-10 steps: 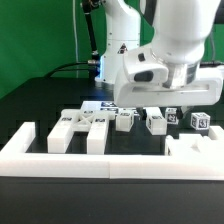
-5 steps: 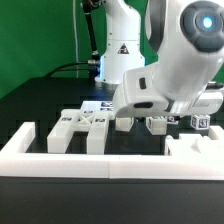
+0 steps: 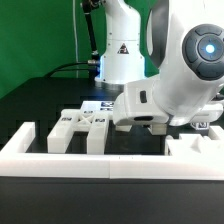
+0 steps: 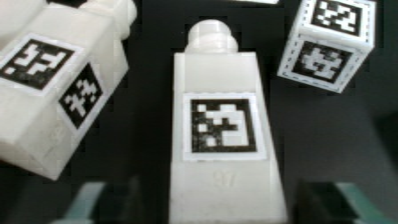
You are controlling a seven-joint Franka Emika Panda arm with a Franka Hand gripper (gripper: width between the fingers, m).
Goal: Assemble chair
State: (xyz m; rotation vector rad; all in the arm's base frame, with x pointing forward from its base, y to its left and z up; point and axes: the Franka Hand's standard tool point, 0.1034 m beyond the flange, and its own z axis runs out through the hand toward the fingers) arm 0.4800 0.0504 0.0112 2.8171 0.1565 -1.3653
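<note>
Fingers (image 4: pixel 114 207) stand open either side of the leg (image 4: pixel 222 120), not touching; you have them squared so closing grips its flat sides.

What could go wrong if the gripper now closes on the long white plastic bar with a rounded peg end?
1. The gripper straddles the long white plastic bar with open jaws, and the gaps look unequal. The nearer finger may touch first and turn the bar.
2. A larger white plastic part with two tags lies close beside the other finger, which might knock it.
</note>
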